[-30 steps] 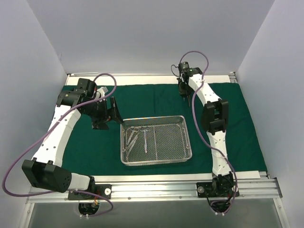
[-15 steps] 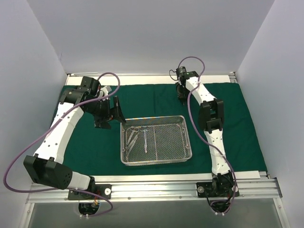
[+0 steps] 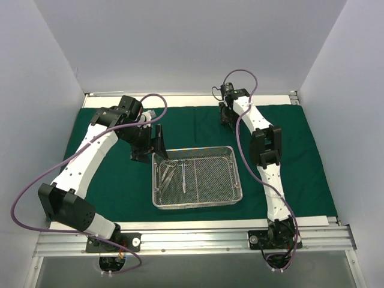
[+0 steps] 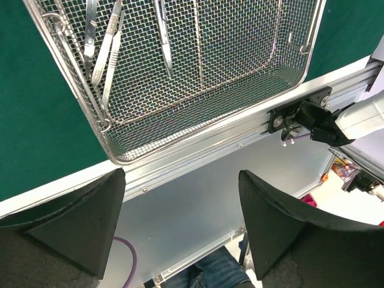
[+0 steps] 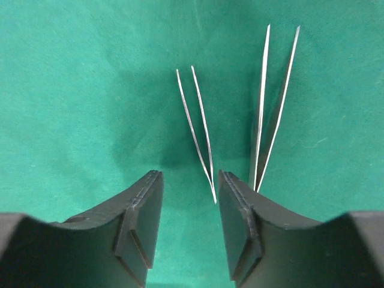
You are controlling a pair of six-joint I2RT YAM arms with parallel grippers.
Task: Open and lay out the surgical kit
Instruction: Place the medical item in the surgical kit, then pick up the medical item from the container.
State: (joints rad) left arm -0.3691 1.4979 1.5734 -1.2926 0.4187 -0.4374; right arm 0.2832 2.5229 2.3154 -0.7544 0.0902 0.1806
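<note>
Surgical kit (image 3: 210, 177) — tray steel lies nearest the left arm

Dark green cloth (image 3: 108, 180) covers the table (image 3: 198, 223), the wire-mesh tray (image 3: 197, 206) mid-table on it. Instruments (image 3: 171, 174) lie along the tray's left side, long axes running far edge to near edge, just nearward of the left end effector (image 4: 181, 180), which hangs wide open and empty at the tray's far-left corner. Near the far edge the right end effector (image 5: 188, 186) stands parted, gripping nothing — two tweezers (image 5: 210, 183) lie flat just ahead.

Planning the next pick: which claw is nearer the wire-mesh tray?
Left. The left claw hovers at the tray's far-left corner; the right claw is farther back over the green cloth.
</note>
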